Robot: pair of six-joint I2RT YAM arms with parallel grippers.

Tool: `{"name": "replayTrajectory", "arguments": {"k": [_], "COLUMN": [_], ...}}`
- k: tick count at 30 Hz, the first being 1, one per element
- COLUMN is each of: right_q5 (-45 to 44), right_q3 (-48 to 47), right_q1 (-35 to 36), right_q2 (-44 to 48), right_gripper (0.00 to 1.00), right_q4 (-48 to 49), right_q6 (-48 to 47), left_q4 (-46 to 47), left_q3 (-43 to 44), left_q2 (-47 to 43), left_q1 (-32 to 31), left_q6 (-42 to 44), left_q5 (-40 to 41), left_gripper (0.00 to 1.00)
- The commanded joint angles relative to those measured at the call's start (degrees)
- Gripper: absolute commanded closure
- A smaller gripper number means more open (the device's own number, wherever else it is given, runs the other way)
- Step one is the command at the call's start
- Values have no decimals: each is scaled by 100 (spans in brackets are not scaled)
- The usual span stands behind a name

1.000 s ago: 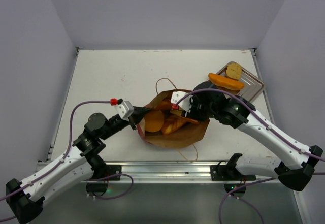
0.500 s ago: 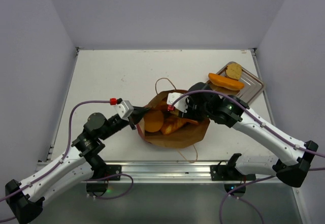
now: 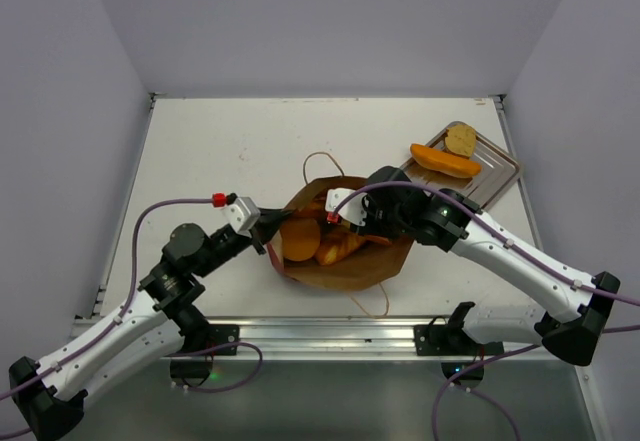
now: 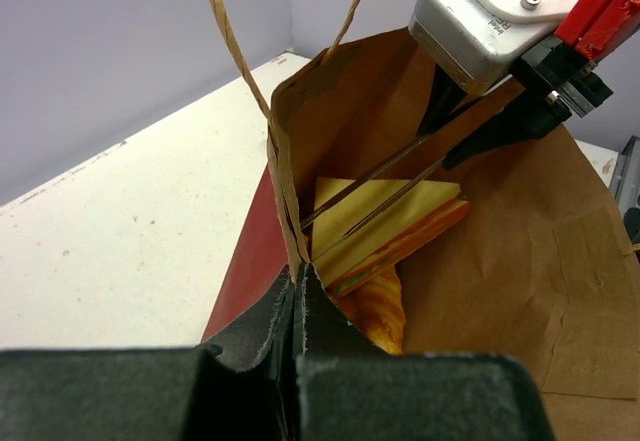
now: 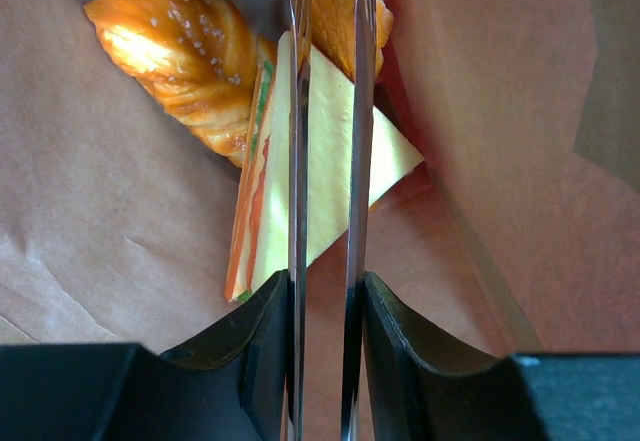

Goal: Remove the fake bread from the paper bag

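The paper bag [image 3: 352, 266], red outside and brown inside, lies open at the table's front middle. My left gripper [image 3: 268, 229] is shut on its left rim [image 4: 290, 211], below a tan loop handle [image 4: 235, 51]. My right gripper [image 3: 333, 229] reaches into the bag; its thin metal fingers [image 5: 300, 111] stand slightly apart, over a flat yellow triangular sandwich [image 5: 385, 151], also in the left wrist view [image 4: 400, 216]. A twisted golden pastry [image 5: 180, 51] lies beside the sandwich. A round orange bun [image 3: 301, 238] lies at the bag's left.
A silver metal tray [image 3: 500, 169] stands at the back right with a long orange bread piece [image 3: 445, 161] and a round bun [image 3: 460, 139]. A second loop handle [image 3: 322, 166] lies on the table in front of the bag.
My right gripper has moved left and further into the bag, over the sandwich. My left gripper still holds the bag's rim in the same place.
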State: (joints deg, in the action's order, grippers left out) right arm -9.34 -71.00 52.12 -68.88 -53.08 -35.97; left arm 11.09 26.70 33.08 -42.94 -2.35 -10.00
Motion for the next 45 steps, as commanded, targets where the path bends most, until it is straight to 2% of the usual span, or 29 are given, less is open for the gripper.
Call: {"name": "replayTrajectory", "arguments": {"k": [1, 10, 22, 31, 41, 45], "right_q5": [152, 626, 1461, 2208, 2885, 2596], "right_q3": [-150, -695, -1275, -2136, -3778, -4141], "right_q1": [44, -87, -615, -1414, -2355, -2733], "right_q2": [111, 577, 999, 1061, 666, 499], "right_gripper": [88, 93, 95, 96, 99, 100], "right_q4": [35, -317, -352, -159, -27, 96], "right_q6": [-33, 81, 248, 608, 1539, 1795], "left_q4": [121, -168, -397, -520, -617, -766], "left_q3": [169, 283, 538, 600, 705, 696], "left_q2": [-100, -153, 181, 445, 550, 410], "left_q1": [-39, -39, -39, -39, -30, -30], "left_q6": [7, -222, -617, -688, -389, -354], "left_q5": [226, 1789, 2985, 3232, 3470, 3496], "left_gripper": [100, 100, 100, 100, 100, 100]}}
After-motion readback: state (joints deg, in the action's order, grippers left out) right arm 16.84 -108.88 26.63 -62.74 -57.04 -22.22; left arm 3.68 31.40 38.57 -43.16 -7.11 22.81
